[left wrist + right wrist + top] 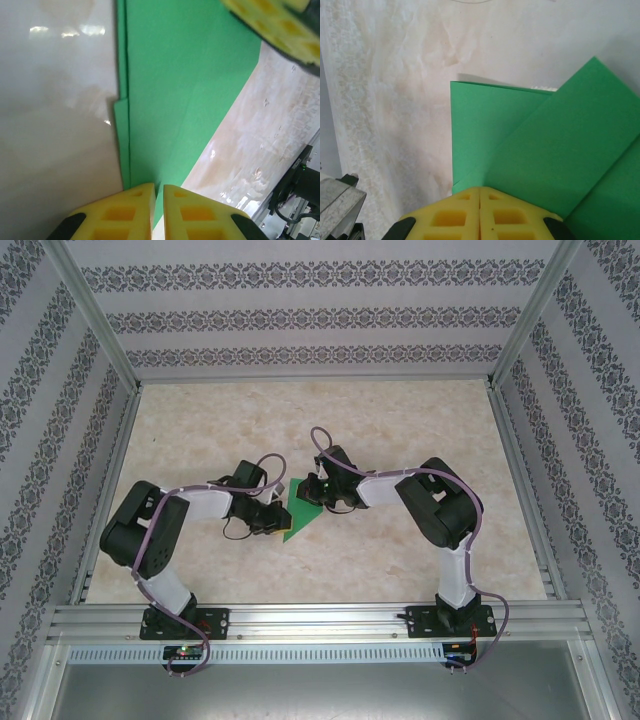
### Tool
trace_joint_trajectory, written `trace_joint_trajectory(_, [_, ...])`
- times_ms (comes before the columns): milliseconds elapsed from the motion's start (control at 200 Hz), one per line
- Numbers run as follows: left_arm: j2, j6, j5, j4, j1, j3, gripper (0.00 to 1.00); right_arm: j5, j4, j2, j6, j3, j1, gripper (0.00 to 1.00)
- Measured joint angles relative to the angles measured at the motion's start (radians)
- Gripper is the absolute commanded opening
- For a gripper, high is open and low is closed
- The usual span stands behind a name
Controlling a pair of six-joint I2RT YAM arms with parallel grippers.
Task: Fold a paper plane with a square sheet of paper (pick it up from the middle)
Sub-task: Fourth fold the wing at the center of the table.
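Observation:
The square sheet of paper point(299, 512) is bright green and lies folded into overlapping flaps on the table's middle, a wedge narrowing toward me. My left gripper point(281, 519) sits at its left side. In the left wrist view the yellow fingers point(135, 210) stand a narrow slit apart over the paper point(185, 90), whose long crease runs away from the left gripper point(159, 187). My right gripper point(313, 490) is at the paper's far end. Seen from the right wrist, the right gripper point(480, 189) is shut, tips resting on the diagonal flap point(545, 150). The right fingers point(275, 25) show at the upper right.
The pale marbled table point(400, 430) stretches behind and to both sides of the arms. Patterned walls with aluminium posts point(95, 315) enclose it. A metal rail point(320, 618) runs along the near edge, carrying both arm bases.

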State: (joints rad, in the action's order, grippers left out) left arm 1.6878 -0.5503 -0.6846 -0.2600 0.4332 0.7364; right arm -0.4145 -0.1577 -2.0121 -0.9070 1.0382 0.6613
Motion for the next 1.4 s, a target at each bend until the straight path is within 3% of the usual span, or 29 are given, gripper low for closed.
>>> trace_joint_trajectory(280, [-0.029,-0.001,0.009,-0.019,0.0,-0.025,0.15,-0.003,0.006,0.0,0.011,0.003,0.0,0.07])
trace_joint_trajectory(495, [-0.124,-0.016,0.043,-0.13,0.0,-0.043,0.19,-0.003,0.007,-0.001,0.011,0.003,0.0,0.08])
trace_joint_trajectory(699, [-0.171,-0.047,0.011,-0.134,0.001,0.035,0.22,-0.006,0.008,-0.002,0.011,0.005,0.0,0.07])
trace_joint_trajectory(1039, [0.0,-0.061,-0.073,-0.1,0.013,0.06,0.22,-0.006,0.011,-0.003,0.011,0.007,0.0,0.08])
trace_joint_trajectory(1404, [0.014,-0.029,-0.062,-0.084,0.015,0.018,0.19,-0.006,0.018,-0.005,0.015,0.011,0.0,0.07])
